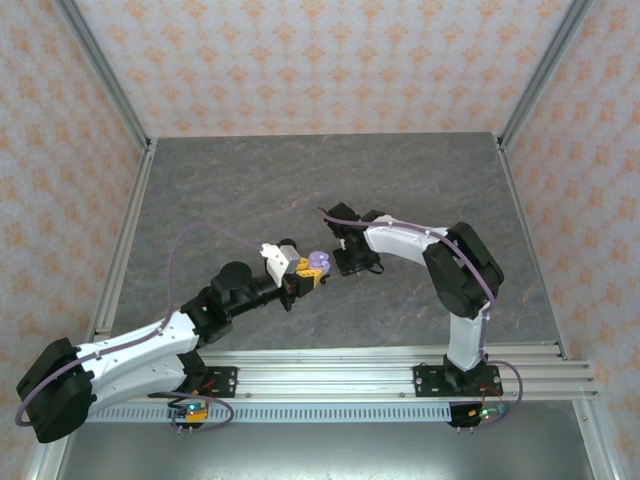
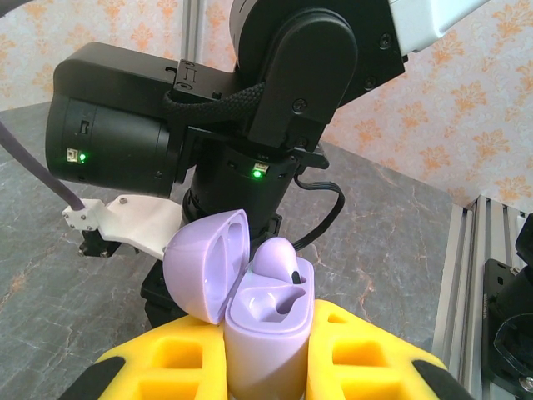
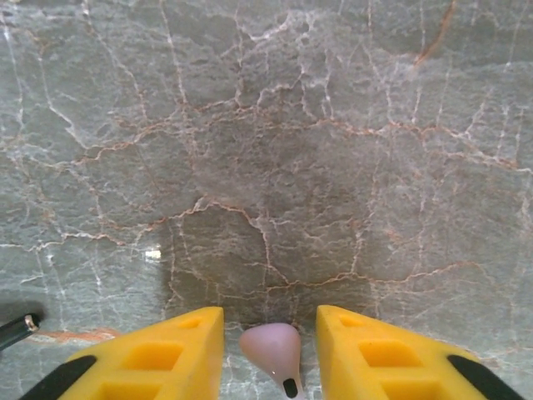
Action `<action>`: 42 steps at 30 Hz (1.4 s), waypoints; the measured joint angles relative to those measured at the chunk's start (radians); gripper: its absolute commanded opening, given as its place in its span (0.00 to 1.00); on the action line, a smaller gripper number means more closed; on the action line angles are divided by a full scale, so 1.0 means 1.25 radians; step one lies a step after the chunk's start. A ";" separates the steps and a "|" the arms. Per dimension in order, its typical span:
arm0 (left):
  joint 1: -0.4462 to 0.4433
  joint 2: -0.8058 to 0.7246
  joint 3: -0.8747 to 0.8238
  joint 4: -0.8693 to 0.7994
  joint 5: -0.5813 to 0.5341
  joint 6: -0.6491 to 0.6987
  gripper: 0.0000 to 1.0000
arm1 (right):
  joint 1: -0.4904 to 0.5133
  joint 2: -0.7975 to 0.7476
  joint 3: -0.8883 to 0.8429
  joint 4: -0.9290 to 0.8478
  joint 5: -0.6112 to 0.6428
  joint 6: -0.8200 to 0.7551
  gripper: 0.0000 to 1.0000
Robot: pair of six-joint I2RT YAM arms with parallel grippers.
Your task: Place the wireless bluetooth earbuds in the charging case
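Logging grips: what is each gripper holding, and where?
Left gripper clamps the lavender charging case by its lower body. Right gripper straddles a lavender earbud, gaps on both sides; not gripped.

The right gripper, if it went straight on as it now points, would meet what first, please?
Probably the lavender earbud sitting between the open fingers of the right gripper, then the marble table just beyond; depth is hard to judge.

Fingers (image 3: 158,354): yellow, parted
Earbud (image 3: 273,348): pale lavender, between them, a gap either side
Surface (image 3: 266,150): grey veined marble
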 measured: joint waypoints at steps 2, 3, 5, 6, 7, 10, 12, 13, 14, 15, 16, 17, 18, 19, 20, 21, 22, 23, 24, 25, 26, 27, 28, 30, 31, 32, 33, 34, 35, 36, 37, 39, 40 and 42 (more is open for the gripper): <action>0.000 0.000 0.000 0.000 0.000 0.000 0.07 | 0.004 0.003 0.004 -0.003 0.005 0.000 0.30; 0.000 0.000 0.000 0.000 0.000 0.000 0.07 | 0.006 0.003 0.004 -0.004 0.007 0.000 0.30; 0.000 0.000 0.000 0.000 0.000 0.000 0.07 | 0.011 0.003 0.004 -0.005 0.012 0.000 0.29; 0.000 0.000 0.000 0.000 0.000 0.000 0.07 | 0.013 0.003 0.004 -0.005 0.015 0.000 0.28; 0.000 0.000 0.000 0.000 0.000 0.000 0.07 | 0.013 0.003 0.004 -0.005 0.017 0.000 0.28; 0.000 0.000 0.000 0.000 -0.001 0.000 0.07 | 0.016 0.003 0.004 -0.005 0.023 0.002 0.26; 0.000 0.000 0.000 -0.001 -0.001 0.000 0.07 | 0.019 0.003 0.004 -0.005 0.027 0.004 0.25; 0.000 0.000 0.000 -0.001 -0.002 0.000 0.07 | 0.020 0.003 0.004 -0.005 0.029 0.006 0.25; 0.000 0.000 0.000 -0.001 -0.002 0.000 0.07 | 0.020 0.003 0.004 -0.005 0.031 0.007 0.23; 0.000 0.000 0.000 -0.001 -0.003 0.000 0.07 | 0.020 0.003 0.004 -0.005 0.031 0.009 0.23; 0.000 0.000 0.000 -0.001 -0.003 0.000 0.07 | 0.021 0.004 0.004 -0.005 0.033 0.010 0.23; 0.000 0.000 0.000 -0.001 -0.003 0.000 0.07 | 0.022 0.004 0.004 -0.005 0.035 0.012 0.22; 0.000 0.000 0.000 -0.002 -0.004 0.000 0.07 | 0.022 0.004 0.004 -0.005 0.036 0.015 0.22; 0.000 0.000 0.000 -0.003 -0.006 0.000 0.07 | 0.023 0.004 0.004 -0.005 0.037 0.017 0.22; 0.000 0.000 0.000 -0.004 -0.007 0.000 0.07 | 0.023 0.004 0.004 -0.005 0.040 0.020 0.21; 0.000 0.000 0.000 -0.004 -0.009 0.000 0.07 | 0.023 0.004 0.004 -0.005 0.041 0.022 0.21; 0.000 0.000 0.000 -0.004 -0.009 0.000 0.07 | 0.023 0.004 0.004 -0.005 0.043 0.024 0.20; 0.000 0.000 0.000 -0.004 -0.009 0.000 0.07 | 0.023 0.004 0.004 -0.005 0.043 0.027 0.20; 0.000 0.000 0.000 -0.004 -0.009 0.000 0.06 | 0.023 0.004 0.004 -0.005 0.043 0.031 0.20; 0.000 0.000 0.000 -0.003 -0.009 0.000 0.06 | 0.023 0.004 0.004 -0.005 0.043 0.036 0.20; 0.000 0.001 0.000 -0.002 -0.009 0.000 0.06 | 0.023 0.003 0.004 -0.005 0.043 0.040 0.20; 0.000 0.005 0.000 0.003 -0.011 -0.001 0.06 | 0.022 0.001 0.002 -0.003 0.042 0.044 0.20; 0.000 0.011 -0.001 0.011 -0.012 -0.001 0.07 | 0.021 -0.003 -0.004 0.002 0.040 0.051 0.20; 0.000 0.023 -0.007 0.037 -0.016 -0.003 0.06 | 0.014 -0.018 -0.023 0.019 0.033 0.060 0.20; 0.000 0.031 -0.014 0.054 -0.018 -0.004 0.06 | 0.008 -0.028 -0.037 0.030 0.030 0.066 0.20; 0.000 0.039 -0.020 0.068 -0.020 -0.006 0.06 | 0.000 -0.038 -0.050 0.036 0.029 0.072 0.20; 0.000 0.049 -0.025 0.084 -0.023 -0.008 0.06 | -0.010 -0.050 -0.065 0.044 0.027 0.077 0.19; 0.000 0.061 -0.029 0.097 -0.027 -0.009 0.06 | -0.021 -0.067 -0.086 0.054 0.024 0.083 0.19; 0.000 0.074 -0.030 0.108 -0.031 -0.010 0.06 | -0.030 -0.083 -0.103 0.060 0.019 0.087 0.19; 0.000 0.086 -0.030 0.119 -0.035 -0.013 0.06 | -0.040 -0.104 -0.123 0.069 0.015 0.094 0.19; 0.000 0.099 -0.030 0.133 -0.037 -0.014 0.06 | -0.046 -0.127 -0.140 0.078 0.009 0.098 0.18; 0.000 0.120 -0.030 0.156 -0.040 -0.016 0.06 | -0.054 -0.175 -0.170 0.096 -0.003 0.109 0.18; 0.000 0.129 -0.030 0.166 -0.042 -0.020 0.06 | -0.056 -0.200 -0.182 0.106 -0.009 0.114 0.18; 0.000 0.147 -0.029 0.185 -0.043 -0.025 0.06 | -0.062 -0.251 -0.204 0.127 -0.027 0.121 0.19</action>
